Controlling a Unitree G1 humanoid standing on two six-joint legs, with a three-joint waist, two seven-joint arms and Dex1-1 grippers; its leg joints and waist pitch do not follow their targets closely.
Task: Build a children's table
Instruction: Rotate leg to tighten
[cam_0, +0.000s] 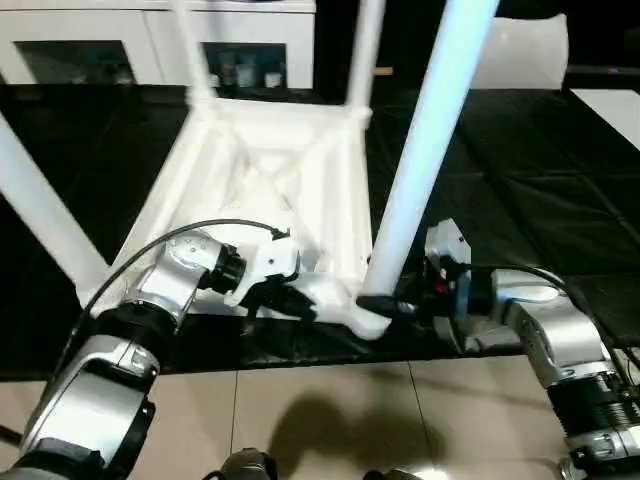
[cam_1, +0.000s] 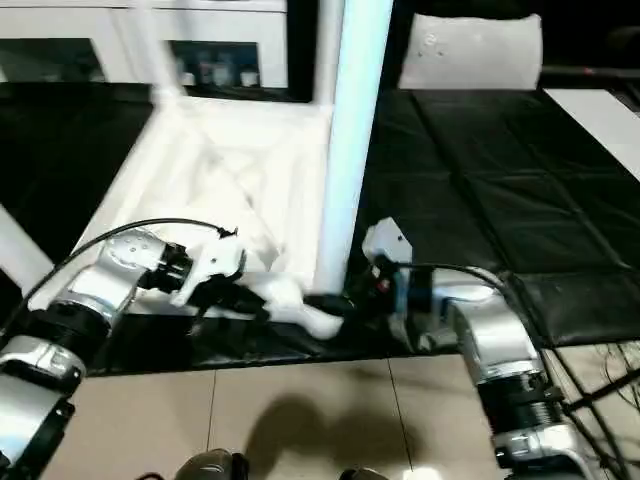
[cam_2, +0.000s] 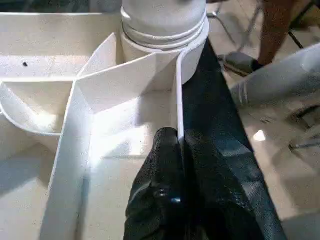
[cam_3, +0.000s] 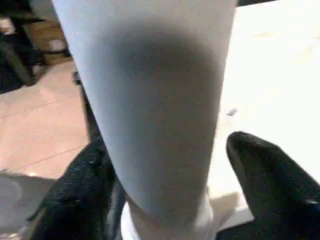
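Left gripper (cam_2: 172, 200): I see my fingers pinched tight on the tabletop's (cam_0: 270, 170) near rim wall, just beside the corner socket (cam_2: 160, 45).
Tabletop: lying underside up on the black mat (cam_0: 500, 180), stretching away from both my grippers.
Near leg (cam_0: 425, 150): standing in that corner socket, between my two grippers.
Right gripper (cam_0: 400, 305): fingers (cam_3: 270, 185) either side of the leg's base, closing on it.
Other legs (cam_0: 40, 215): upright at the left and far corners.
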